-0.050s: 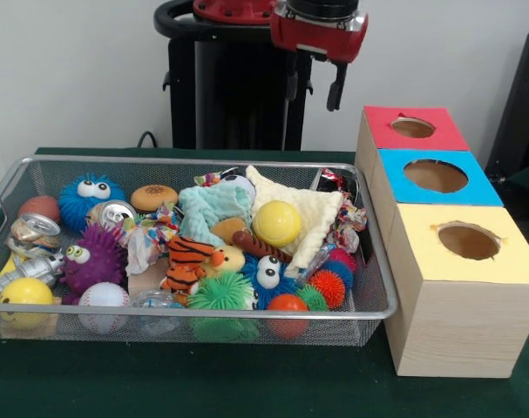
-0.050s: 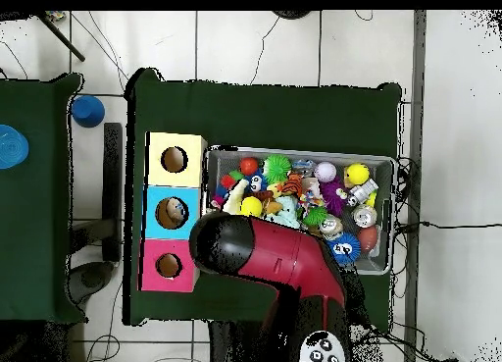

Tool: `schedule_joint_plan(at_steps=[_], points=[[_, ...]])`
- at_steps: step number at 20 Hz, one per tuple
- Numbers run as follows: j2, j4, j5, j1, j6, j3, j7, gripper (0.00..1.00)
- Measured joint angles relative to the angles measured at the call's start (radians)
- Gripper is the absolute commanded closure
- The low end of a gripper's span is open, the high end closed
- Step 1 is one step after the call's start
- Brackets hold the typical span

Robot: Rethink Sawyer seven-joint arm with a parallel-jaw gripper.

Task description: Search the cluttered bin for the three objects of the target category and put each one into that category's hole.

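A: Item 1, gripper (image 1: 315, 87): raised above the wire bin (image 1: 382, 287)'s far rim, fingers hanging fully open, holding nothing

B: Risk entry?

A: Target category unstated; judged hazard is a descent into packed toys, snagging the cream cloth (image 1: 312, 213) or pinching two items at once

B: Candidate location?

A: If balls: yellow ball (image 1: 276, 223) lies below the jaws and toward the camera, resting on the cloth. Red-topped box (image 1: 412, 127) stands just beside the jaws' level, off to one side; blue (image 1: 436, 175) and yellow (image 1: 467, 241) boxes nearer the camera
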Motion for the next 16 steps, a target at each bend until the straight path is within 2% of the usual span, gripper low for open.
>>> schedule_joint_plan(at_steps=[7, 11, 16], points=[[0.000, 0.010, -0.073, -0.056, -0.094, 0.043, 0.000, 0.00], [0.000, 0.034, -0.128, -0.129, -0.167, 0.083, 0.000, 0.00], [0.002, 0.057, -0.177, -0.207, -0.196, 0.116, 0.000, 0.00]])
